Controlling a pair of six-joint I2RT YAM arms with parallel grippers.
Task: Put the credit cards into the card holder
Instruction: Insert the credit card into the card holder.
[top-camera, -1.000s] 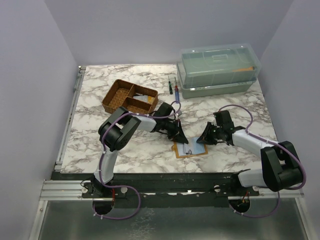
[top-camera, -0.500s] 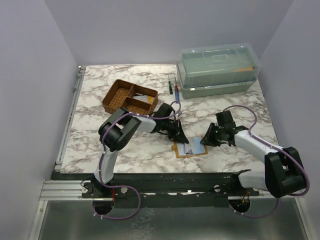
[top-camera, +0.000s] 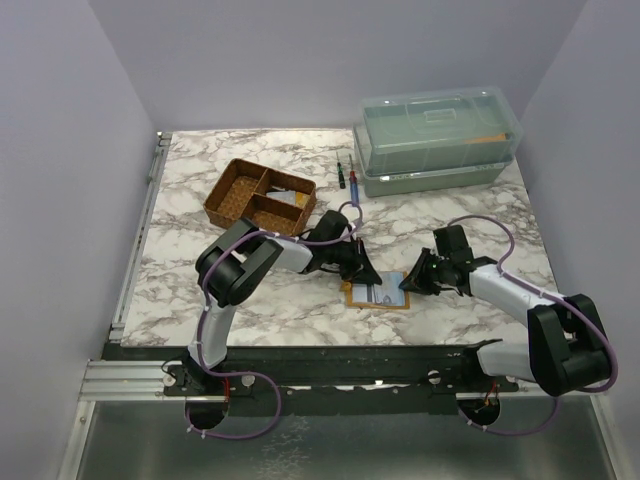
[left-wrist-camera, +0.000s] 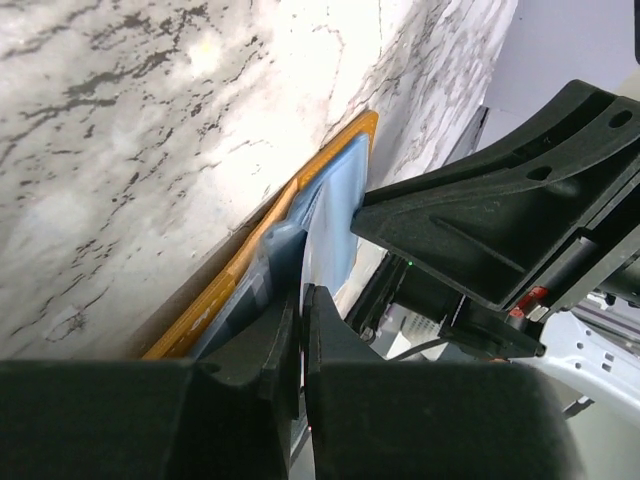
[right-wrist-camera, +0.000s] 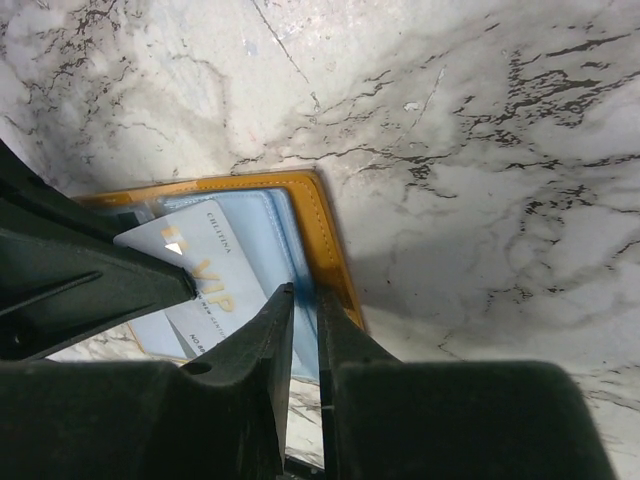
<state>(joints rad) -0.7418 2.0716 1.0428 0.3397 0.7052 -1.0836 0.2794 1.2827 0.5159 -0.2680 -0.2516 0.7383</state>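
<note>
The card holder lies open on the marble table between both arms, orange rim and pale blue inner face up. My left gripper is at its left side, shut on a pale credit card held edge-on over the holder's orange edge. In the right wrist view that card shows gold "VIP" lettering and lies over the blue pockets. My right gripper is at the holder's right side, its jaws pinched on the blue inner flap next to the orange rim.
A brown woven tray with compartments stands at the back left, a pale card in it. A clear lidded plastic box stands at the back right. Two pen-like tools lie between them.
My right gripper has stayed at the holder's right edge. The holder has shifted slightly up and left. My left gripper has stayed over it with the card.
</note>
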